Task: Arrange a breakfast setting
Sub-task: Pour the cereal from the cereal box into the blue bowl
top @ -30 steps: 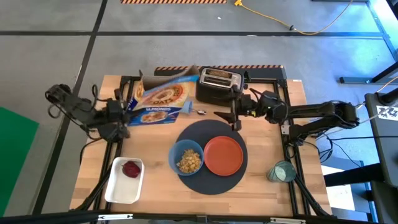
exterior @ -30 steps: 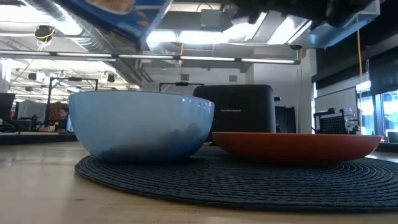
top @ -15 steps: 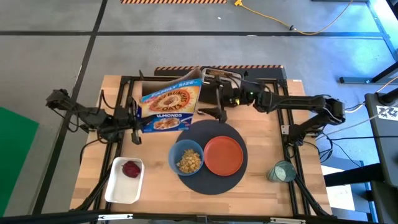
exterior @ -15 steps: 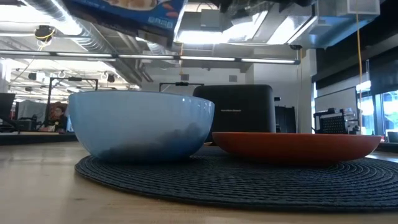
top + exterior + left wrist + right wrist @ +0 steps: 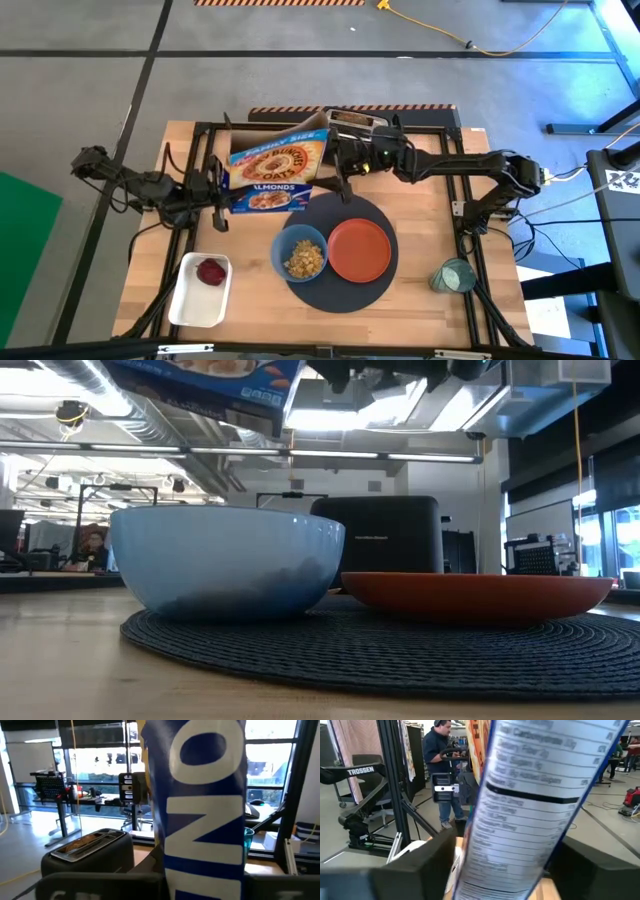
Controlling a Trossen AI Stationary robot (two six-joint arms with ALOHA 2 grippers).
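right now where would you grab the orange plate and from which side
Take the orange plate by its raised rim on the side toward the teal glass, coming in low from that side. It lies flat and shallow on the placemat, and the blue bowl crowds its other edge.

Glossy blue bowl (image 5: 228,560) on a rough woven placemat (image 5: 400,650).

Two slim black jointed arms (image 5: 470,165), black cables, boxy dark hands (image 5: 340,165)
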